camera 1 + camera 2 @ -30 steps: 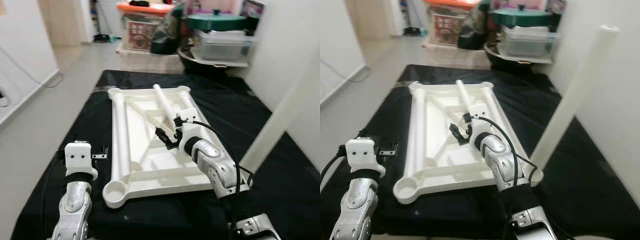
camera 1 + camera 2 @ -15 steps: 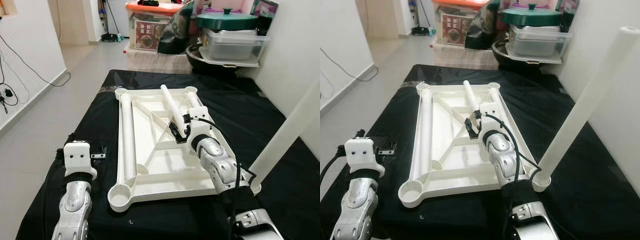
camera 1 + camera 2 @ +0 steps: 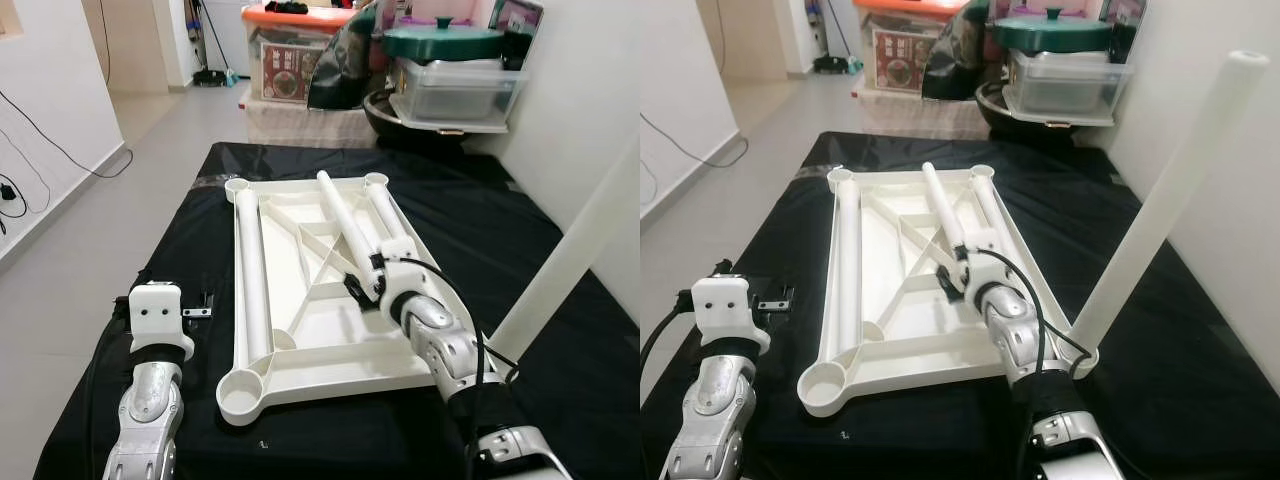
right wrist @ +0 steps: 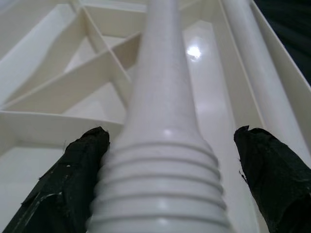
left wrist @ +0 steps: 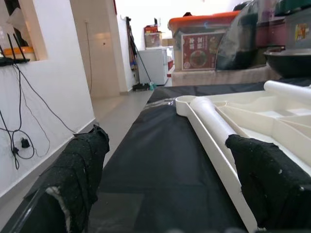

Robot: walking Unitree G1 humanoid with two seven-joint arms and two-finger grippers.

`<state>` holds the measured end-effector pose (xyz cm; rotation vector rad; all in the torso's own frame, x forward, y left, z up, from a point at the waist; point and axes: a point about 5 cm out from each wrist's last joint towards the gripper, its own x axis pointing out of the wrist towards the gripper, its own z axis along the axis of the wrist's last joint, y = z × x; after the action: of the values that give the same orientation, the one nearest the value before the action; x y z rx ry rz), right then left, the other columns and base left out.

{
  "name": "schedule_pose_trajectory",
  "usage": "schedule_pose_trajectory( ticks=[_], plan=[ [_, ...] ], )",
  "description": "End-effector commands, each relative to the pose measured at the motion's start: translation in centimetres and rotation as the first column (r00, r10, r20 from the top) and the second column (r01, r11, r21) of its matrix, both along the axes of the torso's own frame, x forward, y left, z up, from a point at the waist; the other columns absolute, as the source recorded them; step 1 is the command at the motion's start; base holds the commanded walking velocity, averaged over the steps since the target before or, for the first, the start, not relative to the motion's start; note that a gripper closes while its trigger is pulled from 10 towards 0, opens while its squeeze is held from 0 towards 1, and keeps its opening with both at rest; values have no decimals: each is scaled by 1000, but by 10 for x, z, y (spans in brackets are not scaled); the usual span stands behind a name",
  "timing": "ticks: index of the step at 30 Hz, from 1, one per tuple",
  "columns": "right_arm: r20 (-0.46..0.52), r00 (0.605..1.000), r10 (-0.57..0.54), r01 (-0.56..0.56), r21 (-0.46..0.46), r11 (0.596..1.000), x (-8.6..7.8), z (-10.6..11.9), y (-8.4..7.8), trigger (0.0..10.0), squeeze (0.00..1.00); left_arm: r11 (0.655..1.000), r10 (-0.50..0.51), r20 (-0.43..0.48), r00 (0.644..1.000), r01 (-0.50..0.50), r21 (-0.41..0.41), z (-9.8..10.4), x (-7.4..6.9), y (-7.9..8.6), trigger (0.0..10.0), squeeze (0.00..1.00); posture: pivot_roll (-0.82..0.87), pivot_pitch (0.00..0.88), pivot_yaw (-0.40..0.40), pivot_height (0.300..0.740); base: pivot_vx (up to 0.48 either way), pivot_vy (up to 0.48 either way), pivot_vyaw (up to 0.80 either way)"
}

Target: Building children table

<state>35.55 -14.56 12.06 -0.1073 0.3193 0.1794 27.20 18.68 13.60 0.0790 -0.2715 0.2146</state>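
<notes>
A white children's table top [image 3: 330, 372] lies upside down on a black cloth [image 3: 500, 230]. One white leg [image 3: 1160, 220] stands upright in its near right corner socket. Another leg [image 3: 252, 270] lies along the left side and a third [image 3: 385, 210] along the right side. A fourth leg [image 3: 345, 225] rests slanted across the middle ribs. My right gripper [image 3: 362, 285] is open at that leg's near threaded end [image 4: 160, 194], one finger on each side, one finger [image 4: 68, 184] touching it. My left gripper [image 5: 167, 194] is open and low over the cloth, left of the table top.
Behind the cloth stand an orange-lidded box [image 3: 295, 50], a clear tub with a green pot [image 3: 440, 42] and a dark bag. A white wall runs along the right. Bare floor with cables [image 3: 60, 150] lies to the left.
My right gripper has moved down and sideways at the slanted leg's near threaded end and now straddles it. The camera view has shifted a little. The left arm has stayed put.
</notes>
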Motion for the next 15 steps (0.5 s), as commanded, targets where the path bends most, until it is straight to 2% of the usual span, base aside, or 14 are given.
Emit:
schedule_pose_trajectory(
  ticks=[1,9,14,15],
  plan=[
    [-1,1000,-4,4,0,1000,0,-1,-4,10000,0,1000,-7,-13,1000,7,2,-3,1,-3,10000,0,-28,0,-72,740,0,0,0],
    [-50,998,39,-37,37,999,-6,-10,4,10000,0,1000,-19,-21,1000,19,0,-5,2,-7,10000,0,-29,0,-75,740,0,0,0],
    [-25,999,38,-36,66,997,-4,-7,7,10000,0,1000,-20,-22,1000,20,-2,-5,3,-8,10000,0,-31,0,-74,740,0,0,0],
    [-10,999,34,-33,80,996,-4,-5,8,2745,0,1000,-21,-22,1000,21,-2,-5,3,-8,10000,0,-32,0,-74,740,0,0,0]
  ],
)
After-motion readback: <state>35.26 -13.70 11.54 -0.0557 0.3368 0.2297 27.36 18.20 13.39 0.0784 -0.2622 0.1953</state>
